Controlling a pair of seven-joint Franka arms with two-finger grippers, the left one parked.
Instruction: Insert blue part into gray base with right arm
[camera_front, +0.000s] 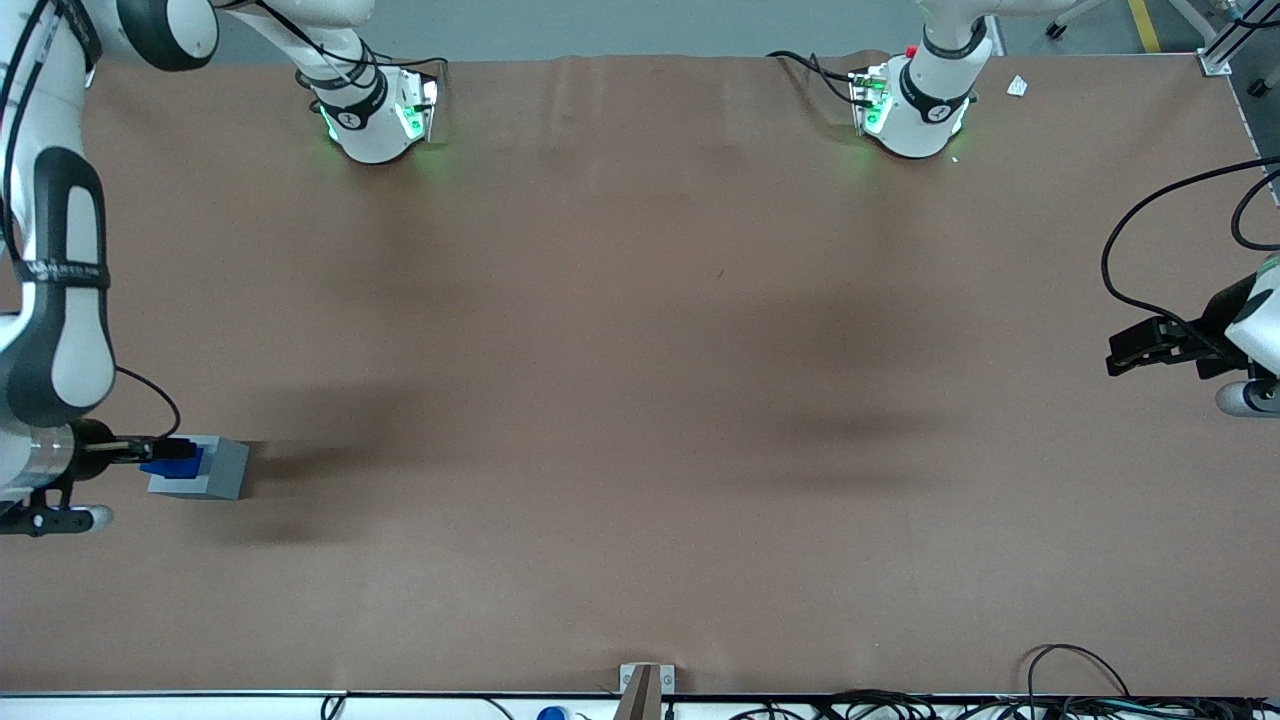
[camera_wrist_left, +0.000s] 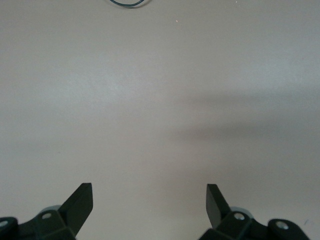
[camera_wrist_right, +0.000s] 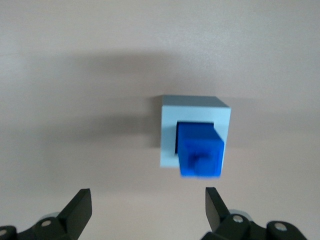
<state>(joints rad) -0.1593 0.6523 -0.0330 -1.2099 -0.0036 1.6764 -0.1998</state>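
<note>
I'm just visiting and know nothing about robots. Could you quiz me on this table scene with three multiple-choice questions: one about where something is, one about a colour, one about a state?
1. Where is the blue part?
A. In the gray base's socket
B. Lying on the table beside the base
C. At the parked arm's end of the table

2. What colour is the table cover?
A. Green
B. Brown
C. White

3. How is the right arm's gripper?
A. Shut on the blue part
B. Shut on the base
C. Open, holding nothing

Answers: 1 A, the part sits in the recess; 2 B, front view shows brown; 3 C, its fingers stand wide apart, clear of the part.
</note>
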